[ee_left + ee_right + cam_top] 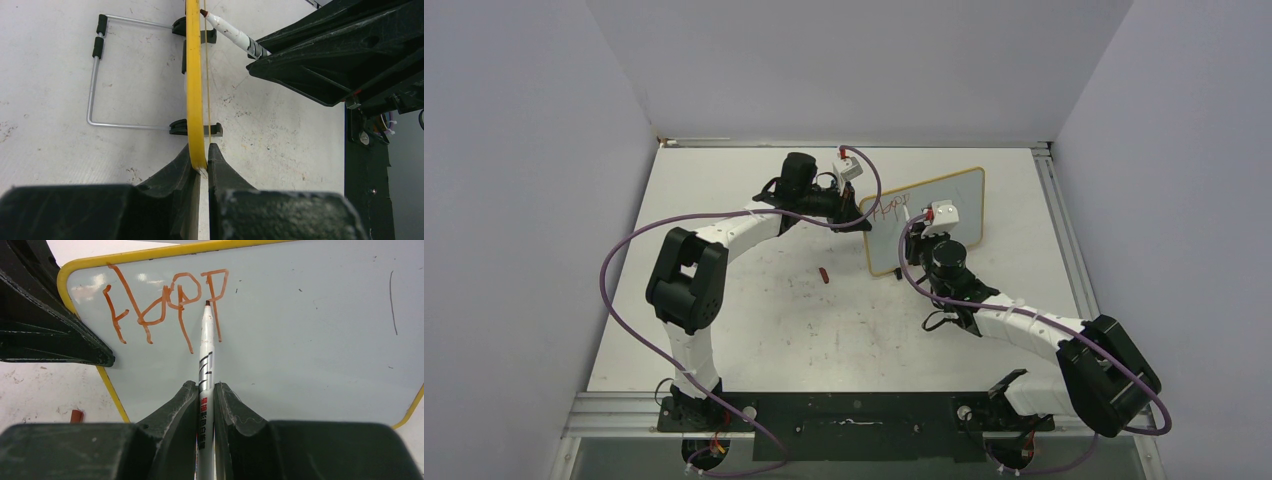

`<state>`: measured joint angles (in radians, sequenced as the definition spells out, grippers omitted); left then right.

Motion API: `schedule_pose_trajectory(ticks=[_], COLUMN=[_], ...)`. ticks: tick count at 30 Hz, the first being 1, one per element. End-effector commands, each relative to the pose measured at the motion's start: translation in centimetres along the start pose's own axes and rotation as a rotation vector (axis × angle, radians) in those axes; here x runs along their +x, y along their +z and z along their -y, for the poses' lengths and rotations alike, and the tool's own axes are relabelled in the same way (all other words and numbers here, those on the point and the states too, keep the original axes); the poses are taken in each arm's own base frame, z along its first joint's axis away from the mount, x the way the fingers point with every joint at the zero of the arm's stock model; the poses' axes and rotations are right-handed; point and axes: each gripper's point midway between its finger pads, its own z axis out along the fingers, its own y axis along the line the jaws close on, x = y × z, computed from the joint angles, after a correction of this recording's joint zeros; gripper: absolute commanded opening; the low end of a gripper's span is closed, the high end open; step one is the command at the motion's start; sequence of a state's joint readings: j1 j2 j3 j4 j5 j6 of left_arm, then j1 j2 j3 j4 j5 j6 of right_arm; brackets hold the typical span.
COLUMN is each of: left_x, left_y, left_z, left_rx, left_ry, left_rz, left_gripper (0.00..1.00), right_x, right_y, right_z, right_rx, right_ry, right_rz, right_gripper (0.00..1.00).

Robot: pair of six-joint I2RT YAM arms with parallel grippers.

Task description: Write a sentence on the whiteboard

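The whiteboard (939,215) stands upright on the table, white with a yellowish frame. Red letters reading "Happ" (165,300) run along its top left; in the top view the letters (889,210) show faintly. My left gripper (202,150) is shut on the board's left edge (194,90), pinching the frame between both fingers; the left gripper (862,215) also shows from above. My right gripper (204,387) is shut on a white marker (206,355). Its red tip rests on the board by the last "p". The marker (232,32) also shows in the left wrist view.
A red marker cap (823,274) lies on the table left of the board; the cap (76,415) also shows in the right wrist view. Behind the board a wire stand (92,85) with black feet rests on the table. Grey walls close in three sides.
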<state>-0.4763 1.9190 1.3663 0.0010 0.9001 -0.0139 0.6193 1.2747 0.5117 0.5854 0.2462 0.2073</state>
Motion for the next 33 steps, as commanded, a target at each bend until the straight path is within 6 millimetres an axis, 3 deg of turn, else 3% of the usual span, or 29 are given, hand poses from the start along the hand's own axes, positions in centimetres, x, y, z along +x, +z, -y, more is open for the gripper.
schedule_pose_trajectory(ticks=[1, 12, 33], left_x=[2.5, 2.6, 2.6], left_y=[0.7, 0.7, 0.7], left_z=[1.3, 1.2, 1.2], left_rx=[0.042, 0.031, 0.034], left_ry=[-0.035, -0.035, -0.035], left_rz=[-0.085, -0.090, -0.094], left_gripper=[0.00, 0.00, 0.00], right_x=[-0.4, -2.8, -2.3], right_y=[-0.2, -1.2, 0.5], right_z=[-0.4, 1.7, 1.6], right_rx=[-0.013, 0.040, 0.021], right_ry=[0.012, 0.027, 0.024], right_rz=[0.014, 0.072, 0.054], right_gripper=[0.05, 0.05, 0.05])
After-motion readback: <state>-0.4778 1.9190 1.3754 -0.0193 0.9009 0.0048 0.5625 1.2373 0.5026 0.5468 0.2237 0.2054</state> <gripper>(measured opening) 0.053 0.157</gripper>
